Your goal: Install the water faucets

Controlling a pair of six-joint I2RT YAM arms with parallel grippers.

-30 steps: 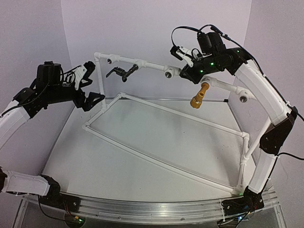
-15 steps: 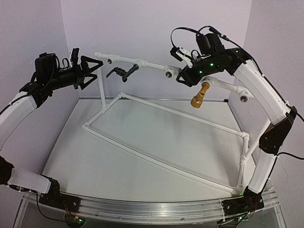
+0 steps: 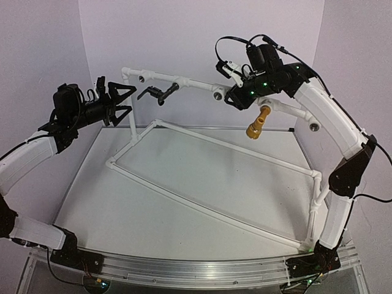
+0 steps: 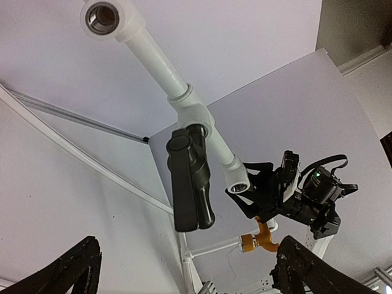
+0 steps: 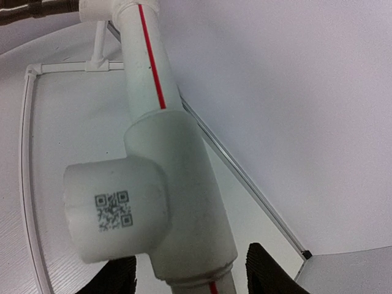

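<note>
The matte black faucet (image 3: 158, 93) hangs from a tee on the raised white pipe (image 3: 193, 83); in the left wrist view (image 4: 190, 177) it sits straight ahead, above my fingers. The brass-yellow faucet (image 3: 258, 121) hangs from a tee further right and shows small in the left wrist view (image 4: 257, 239). My left gripper (image 3: 130, 99) is open and empty, pointing at the black faucet from the left, apart from it (image 4: 188, 245). My right gripper (image 3: 231, 98) is open, its fingers on either side of a white tee with a QR label (image 5: 116, 211); the gripper itself (image 5: 190, 260) does not clearly touch it.
The white pipe frame (image 3: 214, 142) lies on the table and rises on posts at left (image 3: 130, 110) and right (image 3: 317, 202). Empty metal-lined sockets (image 3: 141, 77), (image 3: 217, 95), (image 3: 314, 127) face outward along the raised pipe. White walls close in behind and on both sides.
My left gripper has swung up from low beside the left post and now points level at the black faucet. My right gripper has shifted slightly left along the pipe.
</note>
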